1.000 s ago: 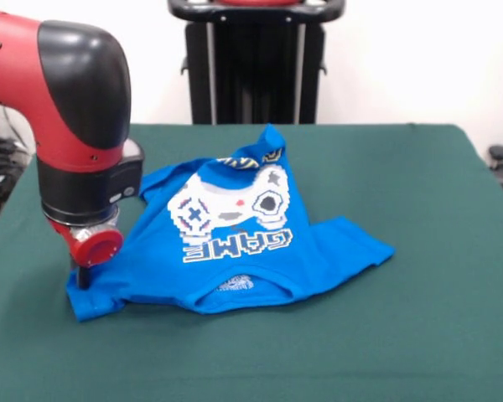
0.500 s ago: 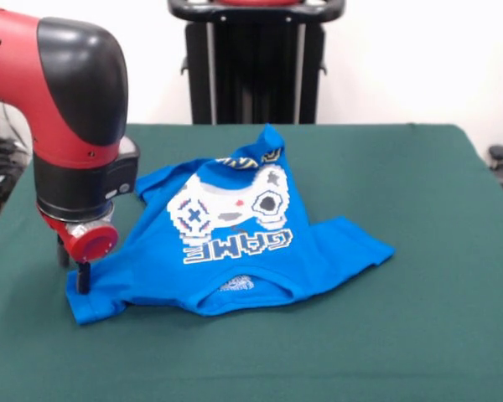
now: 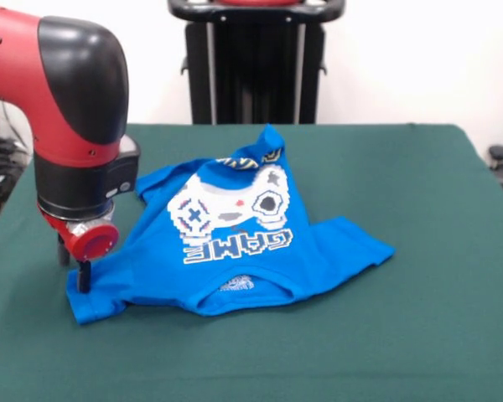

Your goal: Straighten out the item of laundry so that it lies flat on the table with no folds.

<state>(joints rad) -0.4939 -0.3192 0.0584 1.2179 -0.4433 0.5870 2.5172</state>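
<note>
- Since a second ago the arm has shifted a little toward the 9 o'clock edge of the front view, and its tool now stands wide open: one finger presses on the sleeve corner of the T-shirt, the other shows just outside the cloth over bare felt. Over the last half second nothing visibly moves, and the shirt has not shifted at all.
- The tool holds nothing that I can make out; it straddles the sleeve edge rather than pinching it.
- The bright blue T-shirt lies left of the middle of the dark green surface, collar toward 6 o'clock, hem toward 12.
- Its print reads upside down: a white-grey pixel controller above "GAME", with yellow lettering near the hem.
- The hem is bunched and peaks up at 12 o'clock; the sleeve at 3 o'clock lies fairly flat; the sleeve at 8 o'clock is rumpled under the tool.
- Judged by look, the cloth is light, soft and limp, likely to drag on felt. Sleeve tips and hem corners seem the best holds.
</note>
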